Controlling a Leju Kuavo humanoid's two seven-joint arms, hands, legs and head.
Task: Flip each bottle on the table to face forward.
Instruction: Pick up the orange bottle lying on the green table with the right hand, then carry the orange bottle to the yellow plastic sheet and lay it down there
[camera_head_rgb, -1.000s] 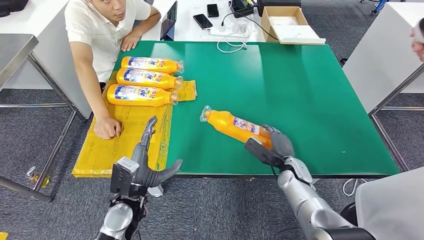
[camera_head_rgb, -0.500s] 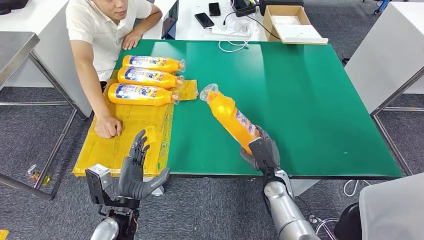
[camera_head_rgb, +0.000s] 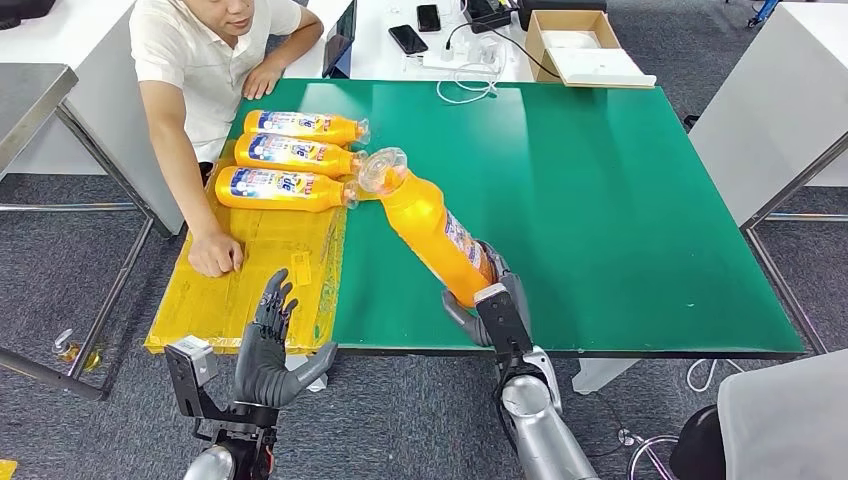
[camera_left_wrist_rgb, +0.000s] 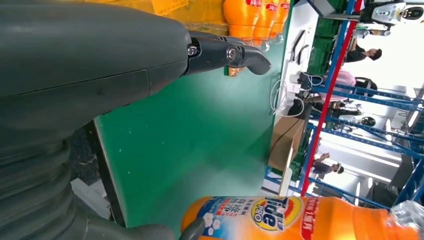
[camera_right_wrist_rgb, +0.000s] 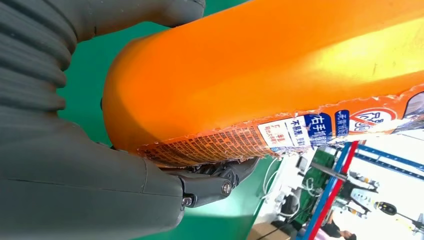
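Observation:
My right hand (camera_head_rgb: 492, 303) grips the base of an orange bottle (camera_head_rgb: 432, 232) and holds it lifted and tilted above the green table (camera_head_rgb: 620, 200), its clear cap toward the far left. In the right wrist view the orange bottle (camera_right_wrist_rgb: 280, 75) lies in the right hand (camera_right_wrist_rgb: 90, 165). Three more orange bottles (camera_head_rgb: 290, 156) lie in a row on the yellow mat (camera_head_rgb: 250, 270), labels up. My left hand (camera_head_rgb: 268, 345) hovers open above and just off the table's near edge. The left wrist view has the held bottle (camera_left_wrist_rgb: 305, 220) with its label facing that camera, beyond my left hand (camera_left_wrist_rgb: 100, 65).
A person (camera_head_rgb: 200, 70) sits at the table's far left corner, one fist (camera_head_rgb: 215, 257) resting on the yellow mat. Phones (camera_head_rgb: 405, 40), cables and a cardboard box (camera_head_rgb: 575, 45) lie on the white desk behind. A white table (camera_head_rgb: 780, 110) stands to the right.
My right hand has lifted the bottle off the table and swung it up and left, cap toward the row. My left hand has dropped lower and nearer.

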